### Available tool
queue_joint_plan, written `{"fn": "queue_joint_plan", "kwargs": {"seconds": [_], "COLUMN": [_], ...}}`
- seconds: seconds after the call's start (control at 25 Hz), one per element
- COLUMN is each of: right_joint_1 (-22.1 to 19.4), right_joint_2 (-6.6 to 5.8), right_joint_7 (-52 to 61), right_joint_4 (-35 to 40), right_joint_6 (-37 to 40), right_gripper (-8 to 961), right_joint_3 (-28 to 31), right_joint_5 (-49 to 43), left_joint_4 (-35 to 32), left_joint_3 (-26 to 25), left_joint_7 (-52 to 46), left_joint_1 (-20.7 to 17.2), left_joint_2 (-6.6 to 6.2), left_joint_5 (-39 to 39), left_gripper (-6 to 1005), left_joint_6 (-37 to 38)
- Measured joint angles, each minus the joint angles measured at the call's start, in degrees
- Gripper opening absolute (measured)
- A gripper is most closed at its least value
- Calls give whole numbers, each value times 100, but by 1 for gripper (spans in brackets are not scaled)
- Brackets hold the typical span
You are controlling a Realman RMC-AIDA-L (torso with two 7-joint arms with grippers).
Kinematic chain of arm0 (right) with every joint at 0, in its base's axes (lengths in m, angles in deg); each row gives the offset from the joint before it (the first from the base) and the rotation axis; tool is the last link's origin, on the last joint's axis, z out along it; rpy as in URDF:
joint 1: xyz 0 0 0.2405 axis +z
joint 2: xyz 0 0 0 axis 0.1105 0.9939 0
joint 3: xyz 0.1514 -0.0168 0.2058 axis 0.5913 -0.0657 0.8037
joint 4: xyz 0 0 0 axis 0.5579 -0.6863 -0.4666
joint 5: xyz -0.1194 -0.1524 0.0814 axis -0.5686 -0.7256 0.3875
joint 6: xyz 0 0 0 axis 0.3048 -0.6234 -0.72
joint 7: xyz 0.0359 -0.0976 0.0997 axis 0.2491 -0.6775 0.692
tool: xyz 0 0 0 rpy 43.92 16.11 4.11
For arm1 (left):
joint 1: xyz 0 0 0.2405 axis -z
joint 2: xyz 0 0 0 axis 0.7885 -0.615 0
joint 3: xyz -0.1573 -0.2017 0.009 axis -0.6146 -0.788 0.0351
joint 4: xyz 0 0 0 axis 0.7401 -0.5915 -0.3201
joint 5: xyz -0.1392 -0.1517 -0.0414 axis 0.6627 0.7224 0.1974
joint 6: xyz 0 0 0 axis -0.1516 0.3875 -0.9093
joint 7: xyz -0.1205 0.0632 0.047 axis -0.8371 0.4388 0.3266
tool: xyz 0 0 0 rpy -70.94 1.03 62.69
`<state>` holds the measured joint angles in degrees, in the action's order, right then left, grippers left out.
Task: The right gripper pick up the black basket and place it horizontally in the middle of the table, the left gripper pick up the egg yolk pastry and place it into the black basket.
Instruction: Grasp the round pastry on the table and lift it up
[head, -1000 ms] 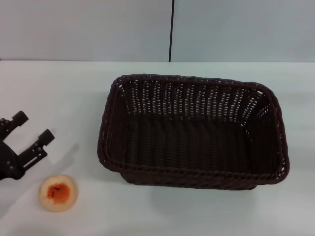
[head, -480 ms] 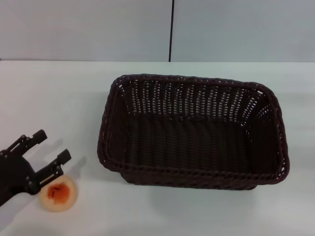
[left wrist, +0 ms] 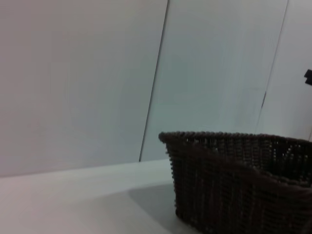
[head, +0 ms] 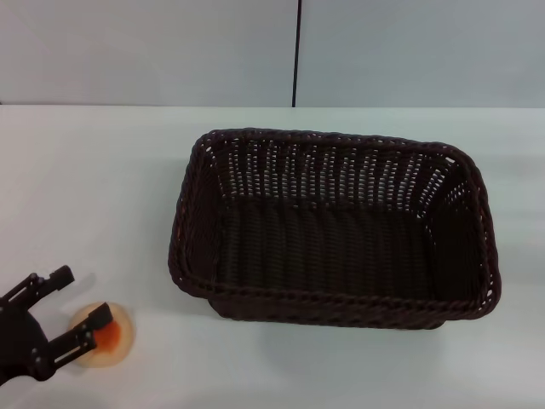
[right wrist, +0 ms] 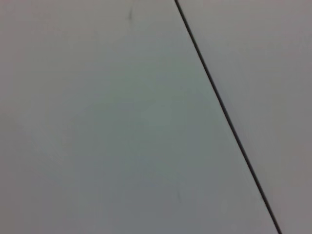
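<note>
one finger over the egg yolk pastry (head: 104, 334), left gripper (head: 77, 298) jaws spread.

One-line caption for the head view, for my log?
Open left gripper over the egg yolk pastry; empty black basket mid-table.

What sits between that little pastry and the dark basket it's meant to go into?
Nothing visible: only bare white table separates the egg yolk pastry from the black basket. The open left gripper is already at the pastry; the basket's near wall must be cleared.

The black basket (left wrist: 239, 180) stands on the table (left wrist: 73, 200).
</note>
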<state>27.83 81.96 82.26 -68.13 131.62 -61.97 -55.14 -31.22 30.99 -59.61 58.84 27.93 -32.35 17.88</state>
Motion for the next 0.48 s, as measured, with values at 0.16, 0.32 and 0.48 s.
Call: {"fn": "queue_joint_plan", "kwargs": {"seconds": [0.16,0.32,0.48], "right_joint_1": [58,100,120], "right_joint_2": [-3,-13,-17], "right_joint_7": [-104,-109,-110], "right_joint_4": [-84,-110,-113], "right_joint_6": [5,1,19], "right_gripper": [432,432,433], "right_joint_3": [-3,-6,-3], "right_joint_5": [0,-1,-1], "left_joint_4": [-72,-77,-77], "left_joint_3": [11,13,14], "left_joint_7": [-81,-93,-101], "left_joint_1": [-54,-80,-83], "left_joint_2": [-11,-13,-14], "left_joint_5": [-85,-165,-197], "left_gripper": [819,819,818], "left_joint_6": [-23,-76,-102]}}
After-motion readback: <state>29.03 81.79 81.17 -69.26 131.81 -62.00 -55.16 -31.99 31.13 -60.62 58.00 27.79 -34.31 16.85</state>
